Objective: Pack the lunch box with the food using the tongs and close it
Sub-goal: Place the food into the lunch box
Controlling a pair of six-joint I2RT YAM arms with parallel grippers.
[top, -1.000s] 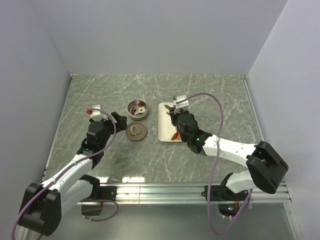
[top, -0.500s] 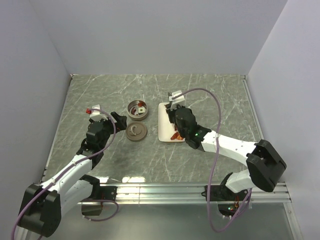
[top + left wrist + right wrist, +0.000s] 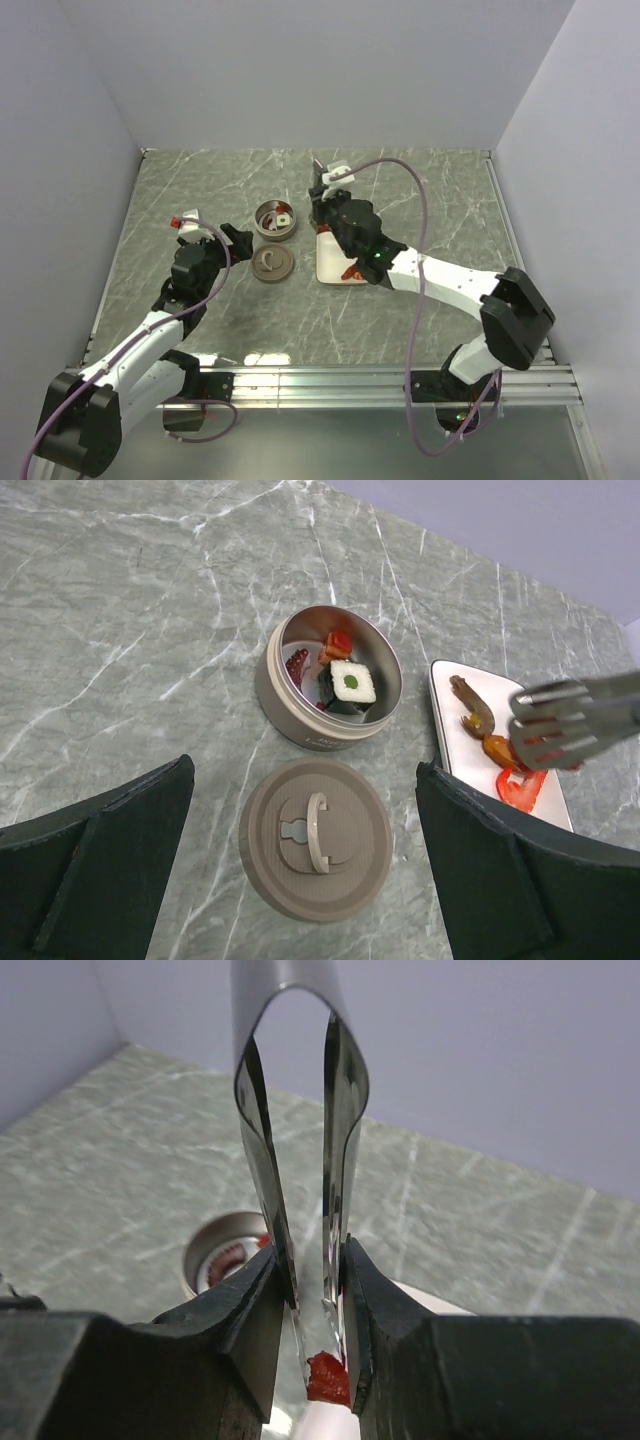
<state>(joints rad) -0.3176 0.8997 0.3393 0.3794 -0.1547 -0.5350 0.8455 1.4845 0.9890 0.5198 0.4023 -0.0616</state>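
The tongs (image 3: 300,1110) are clamped by the right tool (image 3: 318,1290), a red piece (image 3: 325,1378) seen between their tips, above the white plate (image 3: 450,742); the left tool (image 3: 234,240) is held wide open near the lid (image 3: 315,837); the lunch box (image 3: 300,712) is left uncovered on the desk (image 3: 120,630), just beside the plate.

Between the left gripper's (image 3: 305,770) spread jaws the lid (image 3: 315,838) lies nearest, the lunch box (image 3: 290,695) just beyond it with food (image 3: 350,683) inside, and the plate (image 3: 447,730) lies past the right jaw, below the tongs (image 3: 575,720), which sit clamped between the right gripper's (image 3: 312,1260) jaws.
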